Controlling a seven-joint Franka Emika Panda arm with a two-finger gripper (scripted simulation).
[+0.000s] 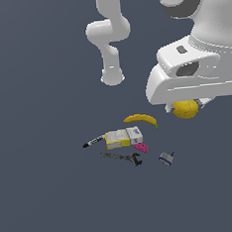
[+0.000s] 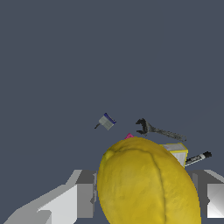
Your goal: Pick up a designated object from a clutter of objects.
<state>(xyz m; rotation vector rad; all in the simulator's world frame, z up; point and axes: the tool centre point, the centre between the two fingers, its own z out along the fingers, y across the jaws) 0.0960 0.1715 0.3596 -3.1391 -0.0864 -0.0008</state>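
Exterior view showed the lemon point(image 1: 185, 109) tucked directly beneath the white hand of the arm, held in the tool point(image 1: 187, 107) and seemingly lifted clear of the dark counter point(image 1: 45, 194); the finger tips themselves were visible on either side of the lemon. The remaining clutter lay below and toward that view's left: banana point(image 1: 140, 119), yellow-and-white box point(image 1: 123, 137), marker point(image 1: 94, 141), wrench point(image 1: 122, 157), pink brick point(image 1: 140, 147) and grey-blue block point(image 1: 166, 158), all well apart from the lemon. Wrist view had the lemon point(image 2: 146, 183) filling the space between the two grey fingers point(image 2: 84, 200), which pinched it from either side, its long axis running roughly across the grip line, with the counter far beneath it.
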